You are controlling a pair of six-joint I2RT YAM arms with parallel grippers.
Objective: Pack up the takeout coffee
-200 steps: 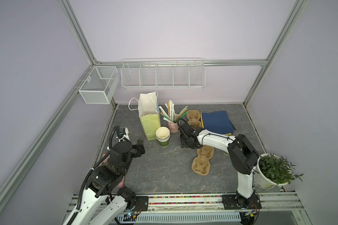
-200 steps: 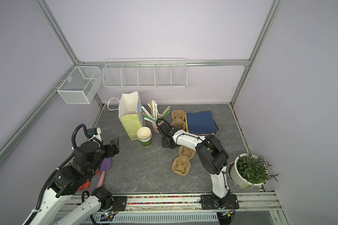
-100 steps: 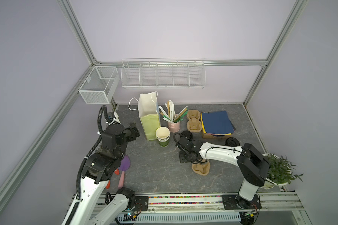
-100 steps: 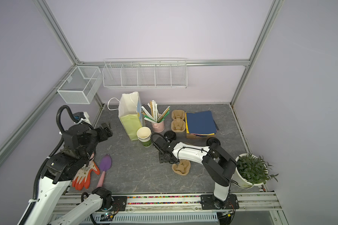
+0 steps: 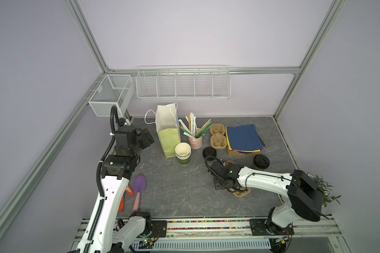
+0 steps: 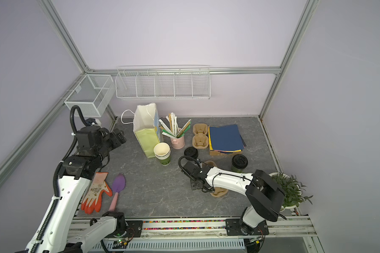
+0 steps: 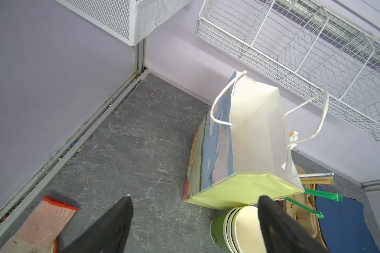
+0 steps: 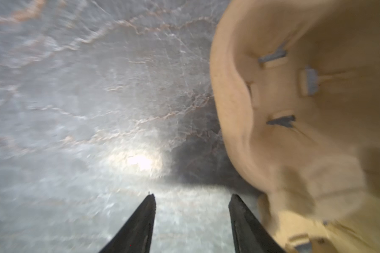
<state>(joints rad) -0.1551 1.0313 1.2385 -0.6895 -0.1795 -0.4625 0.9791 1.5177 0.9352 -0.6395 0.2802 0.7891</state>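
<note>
two robot arms (image 5: 110, 197), one white-and-lime paper bag (image 5: 167, 129), one pile of dark blue paper sheets (image 5: 242, 138), two brown pulp cup carriers (image 5: 217, 142), one stack of lidless green cups (image 5: 183, 153), one black-lidded green paper cup (image 5: 260, 162). it stands upright by the sheets, behind the right arm (image 5: 263, 179), apart from the right claw (image 8: 192, 196), spread and empty; the left claw (image 7: 194, 198), also spread and empty, faces the bag.

I see my grey marbled tabletop (image 5: 173, 197) carrying a paper bag (image 5: 168, 133). Just beside the bag are a lidless cup stack (image 5: 183, 153) and a pink straw pot (image 5: 195, 142). Farther from the bag are black lids (image 5: 209, 152), the capped green cup (image 5: 260, 162) and cardboard carriers (image 5: 217, 137). Well apart from it lie a glove (image 6: 96, 192) and a purple trowel (image 5: 139, 186).
</note>
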